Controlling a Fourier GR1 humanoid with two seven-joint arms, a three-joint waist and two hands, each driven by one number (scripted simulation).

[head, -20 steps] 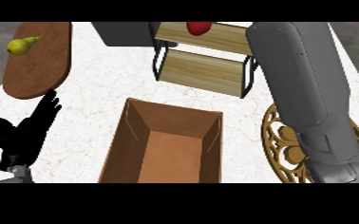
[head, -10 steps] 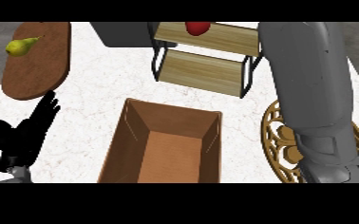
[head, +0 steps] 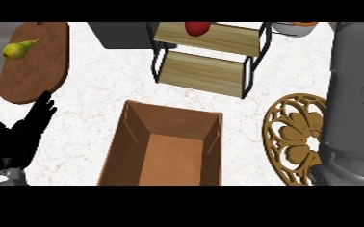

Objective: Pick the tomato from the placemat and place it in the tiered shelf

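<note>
The red tomato [head: 197, 27] lies on the upper tier of the wooden tiered shelf [head: 206, 72], at the top of the head view. A round gold openwork placemat [head: 295, 137] lies at the lower right with nothing on it. My right forearm [head: 346, 96] rises along the right edge, and its hand is out of the picture. My left hand [head: 27, 130] rests open at the lower left edge, fingers up.
An open brown box [head: 167, 146] fills the lower middle. A brown cutting board [head: 39, 62] with a yellow-green pear [head: 18, 49] lies at the upper left. A dark grey object [head: 124, 33] stands left of the shelf. A white bowl [head: 293, 28] peeks in at the top right.
My right forearm has swung to the right, away from the shelf, uncovering the placemat. The tomato stays on the upper tier. The left hand has not moved.
</note>
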